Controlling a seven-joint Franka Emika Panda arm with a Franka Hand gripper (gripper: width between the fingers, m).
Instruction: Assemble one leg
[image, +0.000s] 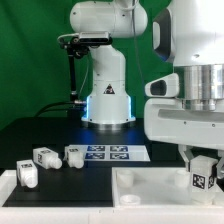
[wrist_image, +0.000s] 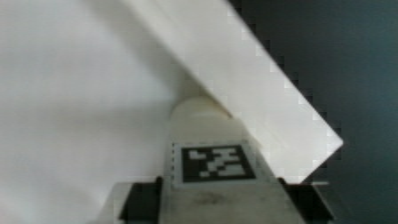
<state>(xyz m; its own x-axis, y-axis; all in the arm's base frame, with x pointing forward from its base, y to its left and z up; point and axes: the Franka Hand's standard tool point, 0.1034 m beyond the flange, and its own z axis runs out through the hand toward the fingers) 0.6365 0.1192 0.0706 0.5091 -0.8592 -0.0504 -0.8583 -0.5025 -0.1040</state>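
Lower right of the exterior view, pincer (image: 203, 176) clenched on the leg (image: 202, 176) over the white panel (image: 150, 183) — off-axis descent could jam or tilt it — socket not visible.

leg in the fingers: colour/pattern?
White leg with a black-and-white square tag; clearest in the wrist view.

a small white stubby plastic leg (wrist_image: 214, 150) with a black-and-white square tag sits between the hand's (wrist_image: 210, 200) grey fingers (wrist_image: 139, 203), over a large flat white panel (wrist_image: 80, 95) beside dark bench (wrist_image: 338, 60).
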